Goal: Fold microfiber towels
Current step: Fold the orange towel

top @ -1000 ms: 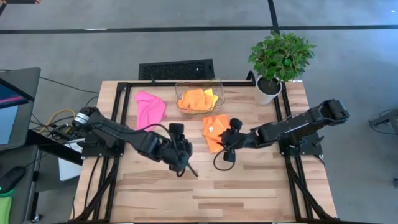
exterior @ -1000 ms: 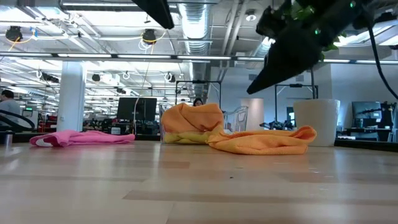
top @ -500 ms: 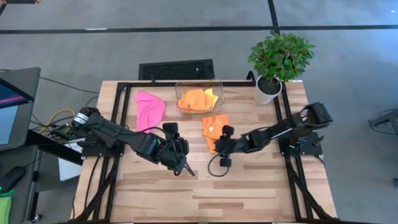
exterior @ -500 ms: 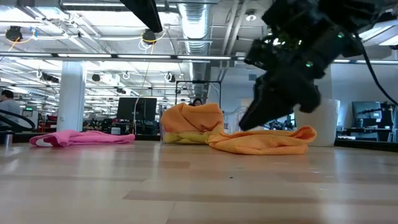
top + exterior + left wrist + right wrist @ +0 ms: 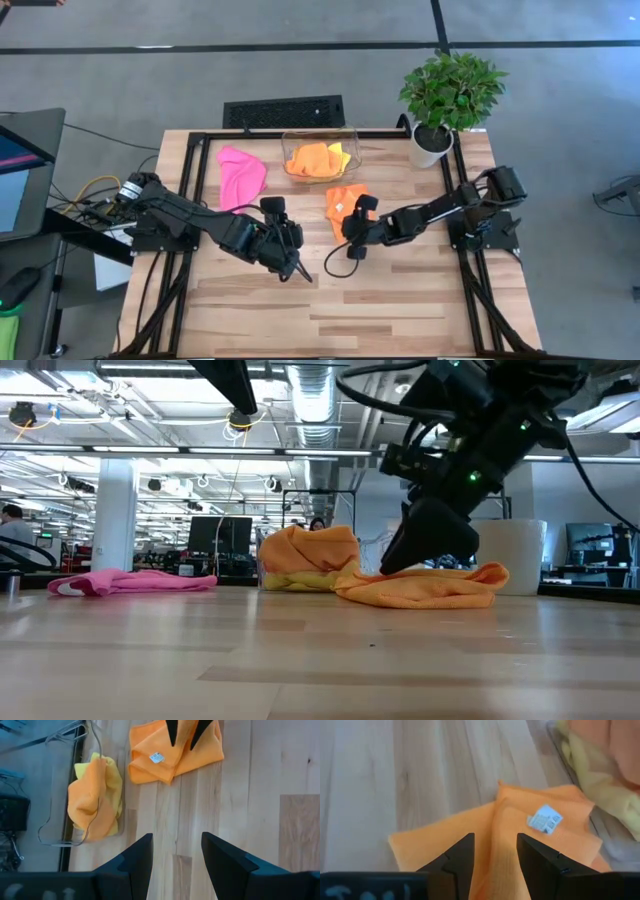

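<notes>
One orange towel [image 5: 345, 203] lies crumpled on the table's middle, its white label [image 5: 545, 817] up. My right gripper [image 5: 343, 232] stands open over its near part, fingers slanting down; the orange cloth [image 5: 445, 840] spreads under them. A pink towel [image 5: 242, 175] lies bunched at the far left. An orange and a yellow towel sit in the clear bin [image 5: 320, 160] at the far middle. My left gripper [image 5: 296, 270] hangs open above bare wood, left of the orange towel [image 5: 175, 752]. My right gripper comes slanting down from the table's right, its open fingertips [image 5: 172, 737] over the orange towel's near part [image 5: 492, 827]. I cannot tell whether they touch the cloth. The towel lies slack on the table.
A potted plant in a white pot [image 5: 432, 140] stands at the far right corner. A black grille [image 5: 283, 110] lies just beyond the far edge. Bare wood [image 5: 400, 310] spreads over the table's near half.
My right gripper has come down and toward the table's left, from well above the orange towel to just over its near part, staying open. The towels have not moved.
</notes>
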Motion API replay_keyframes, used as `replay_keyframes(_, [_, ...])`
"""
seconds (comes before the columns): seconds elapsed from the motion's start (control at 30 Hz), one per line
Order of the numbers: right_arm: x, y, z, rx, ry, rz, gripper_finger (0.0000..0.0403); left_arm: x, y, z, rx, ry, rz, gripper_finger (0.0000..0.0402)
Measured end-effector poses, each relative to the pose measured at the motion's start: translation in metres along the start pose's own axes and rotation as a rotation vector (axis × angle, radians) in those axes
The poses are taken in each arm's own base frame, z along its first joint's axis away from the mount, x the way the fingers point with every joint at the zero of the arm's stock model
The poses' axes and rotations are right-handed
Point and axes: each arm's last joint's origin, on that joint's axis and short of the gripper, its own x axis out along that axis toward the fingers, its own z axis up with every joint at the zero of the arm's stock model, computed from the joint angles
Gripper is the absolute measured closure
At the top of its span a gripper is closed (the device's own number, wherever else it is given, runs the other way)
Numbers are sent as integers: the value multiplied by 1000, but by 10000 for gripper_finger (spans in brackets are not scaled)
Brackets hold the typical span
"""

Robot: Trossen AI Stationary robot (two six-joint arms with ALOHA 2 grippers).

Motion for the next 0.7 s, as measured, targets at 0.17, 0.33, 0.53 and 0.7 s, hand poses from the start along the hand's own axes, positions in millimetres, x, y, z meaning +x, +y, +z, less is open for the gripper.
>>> replay_keyframes(0.17, [0,1,-5,-27,44,6,232,0,0,0,0,0,-1,239])
replay_keyframes(0.33, [4,-1,-8,-27,67,-30,232,0,0,0,0,1,-2,239])
replay_keyframes(0.53, [3,-7,-12,-59,95,-194,232,0,0,0,0,1,-3,239])
replay_keyframes(0.7, [4,-12,-16,-31,138,-230,232,0,0,0,0,1,-2,239])
